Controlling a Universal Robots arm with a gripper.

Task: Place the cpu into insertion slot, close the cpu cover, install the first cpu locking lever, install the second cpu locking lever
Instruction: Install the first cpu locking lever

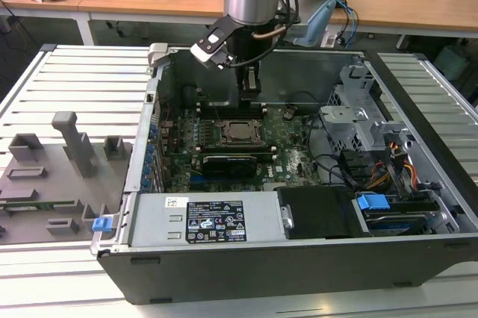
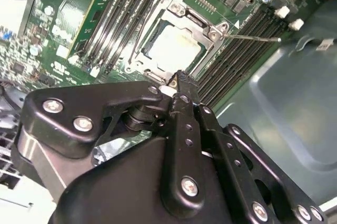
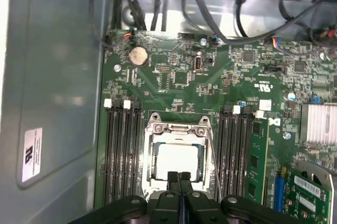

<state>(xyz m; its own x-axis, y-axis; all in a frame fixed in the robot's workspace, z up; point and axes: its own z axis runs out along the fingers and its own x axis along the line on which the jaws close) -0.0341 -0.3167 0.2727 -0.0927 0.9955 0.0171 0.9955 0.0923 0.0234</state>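
Closest to my wrist cameras is the black end effector (image 3: 179,177). Its two fingers are clenched together with nothing between them. The tips hang over one edge of the socket, and I cannot tell whether they touch it. Just beyond the tips, the cpu (image 3: 178,162) lies flat in the insertion slot (image 3: 151,161). Its pale metal top shows through the cut-out of the cpu cover (image 3: 176,128), which lies down over it. A thin wire locking lever (image 2: 258,38) angles away from a socket corner, across the long black memory slots (image 3: 121,150). The green motherboard (image 3: 179,79) spreads around them. In the exterior view, the arm reaches down into an open computer case (image 1: 299,273) lying on a slatted metal bench (image 1: 75,72).
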